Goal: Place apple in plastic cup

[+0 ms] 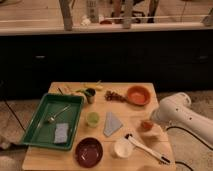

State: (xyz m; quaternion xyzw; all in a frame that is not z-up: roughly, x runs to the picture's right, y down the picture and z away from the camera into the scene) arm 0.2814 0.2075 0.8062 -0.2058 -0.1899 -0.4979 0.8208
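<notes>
The apple (146, 124) is a small orange-red fruit at the right side of the wooden table (135, 112). My gripper (151, 131) is at the end of the white arm (177, 112) that reaches in from the right. It sits right at the apple, just above and beside it. A pale green plastic cup (92, 118) stands upright near the table's middle, well left of the apple. A white cup (122, 148) stands near the front edge.
An orange bowl (138, 95) and dark grapes (115, 96) lie at the back. A green tray (40, 131) holds a spoon (59, 114) and a sponge (62, 132). There is also a dark red bowl (89, 151), a grey cloth (112, 123), a dark cup (90, 94) and a white utensil (147, 148).
</notes>
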